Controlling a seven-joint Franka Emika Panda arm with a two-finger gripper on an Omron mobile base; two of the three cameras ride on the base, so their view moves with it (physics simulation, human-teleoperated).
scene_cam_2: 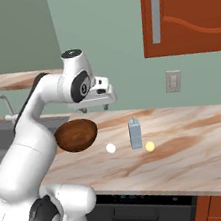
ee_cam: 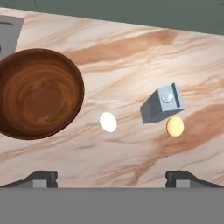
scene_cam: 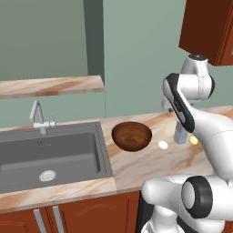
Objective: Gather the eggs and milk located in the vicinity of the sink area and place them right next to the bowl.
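Marble-veined counter [ee_cam: 131, 52] carries a glossy reddish-brown wooden bowl [ee_cam: 38, 92], with a smooth white oval egg [ee_cam: 108, 121] just right of it. Farther right stands a blue-grey gabled milk carton [ee_cam: 162, 105], a small orange ball [ee_cam: 175, 126] beside it. The gripper [ee_cam: 112, 177] hangs above, jaws wide apart and empty.

No readable text, labels, brands or numbers anywhere. Milk carton [ee_cam: 162, 104] faces plain blue-grey, unprinted. Cabinet doors [scene_cam_2: 187, 9] and wall outlet [scene_cam_2: 173, 81] unmarked too.

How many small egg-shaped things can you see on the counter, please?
2. A white egg lies between the bowl and the milk; an orange one lies just past the milk, away from the bowl. The arm may hide others.
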